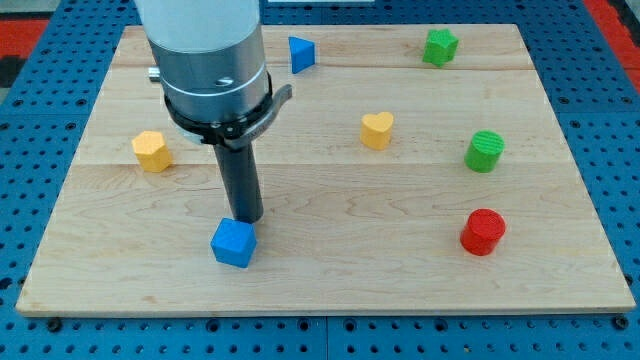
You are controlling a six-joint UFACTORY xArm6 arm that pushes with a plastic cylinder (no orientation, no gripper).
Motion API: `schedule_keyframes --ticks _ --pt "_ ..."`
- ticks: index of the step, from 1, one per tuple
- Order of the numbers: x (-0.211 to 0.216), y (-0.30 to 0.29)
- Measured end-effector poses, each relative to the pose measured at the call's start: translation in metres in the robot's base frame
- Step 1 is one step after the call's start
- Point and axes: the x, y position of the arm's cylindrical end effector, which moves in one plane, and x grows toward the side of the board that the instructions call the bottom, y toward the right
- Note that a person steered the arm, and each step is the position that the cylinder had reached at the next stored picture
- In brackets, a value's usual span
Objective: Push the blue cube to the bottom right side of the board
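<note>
The blue cube [234, 243] sits on the wooden board [330, 280] at the view's lower left of centre. My tip [248, 219] is at the cube's upper right edge, touching or nearly touching it. The rod rises from there to the grey arm body at the view's top left.
A yellow block [151, 151] lies at the left. A blue triangular block [301, 53] lies at the top, partly beside the arm. A yellow heart [377, 130] is at centre. A green block [440, 46] is top right, a green cylinder [484, 151] right, a red cylinder [483, 232] lower right.
</note>
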Motion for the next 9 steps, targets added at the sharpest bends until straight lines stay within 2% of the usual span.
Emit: schedule_keyframes --ticks 3,6,9 --pt "-0.045 0.008" --pt "-0.044 0.029" --pt "-0.044 0.026"
